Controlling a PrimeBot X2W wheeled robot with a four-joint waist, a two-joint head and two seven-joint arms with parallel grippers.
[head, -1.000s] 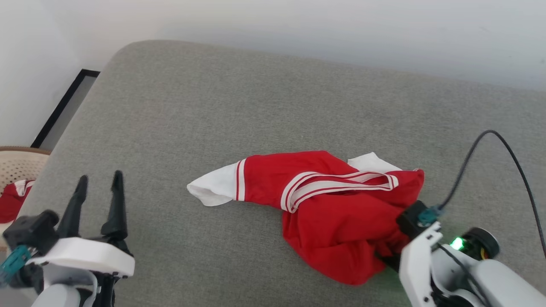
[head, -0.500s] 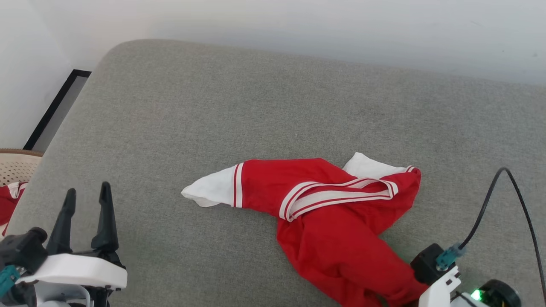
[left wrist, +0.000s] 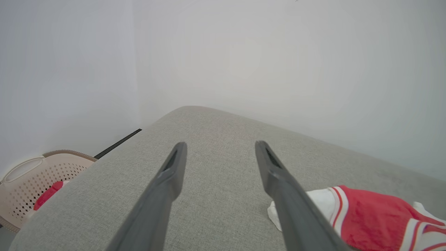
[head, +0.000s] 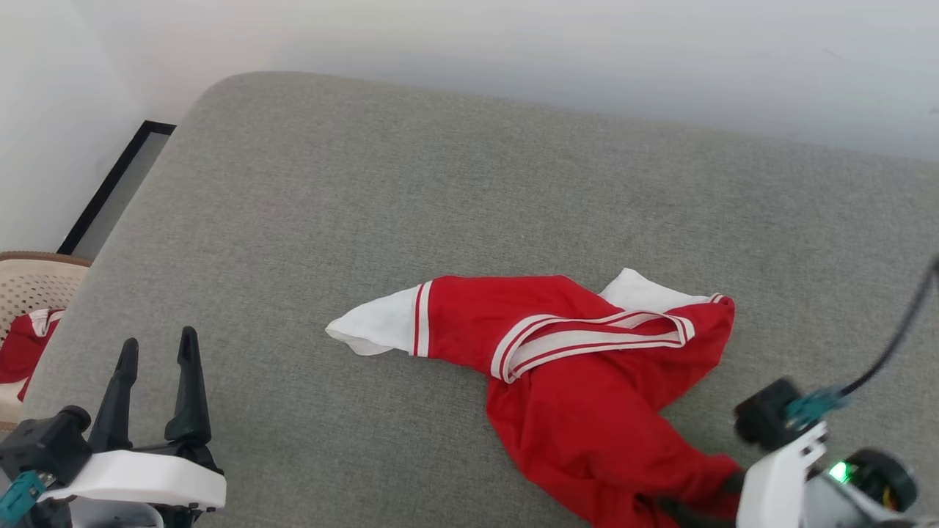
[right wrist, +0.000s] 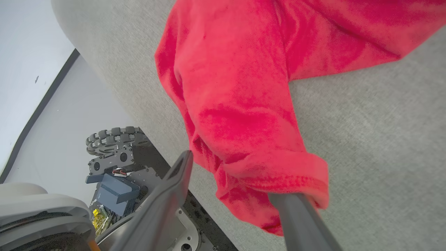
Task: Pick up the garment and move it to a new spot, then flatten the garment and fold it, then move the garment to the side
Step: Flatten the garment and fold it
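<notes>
**Red jersey lies crumpled, awaiting a smoothing-out**

The garment (head: 587, 396) sits bunched on the right half of the grey padded surface (head: 440, 183), one white sleeve trailing toward the middle and its red hem spilling to the near edge. The right tool (right wrist: 233, 174) stands with fingers spread and grips nothing, though the hem fold drapes over one fingertip. The left tool (head: 159, 337), also spread and empty, hovers well apart to the left. Flattening should go best if the right tool first slips clear of that fold, then each tool takes a separate hem corner and draws the thin cloth out evenly.
</notes>
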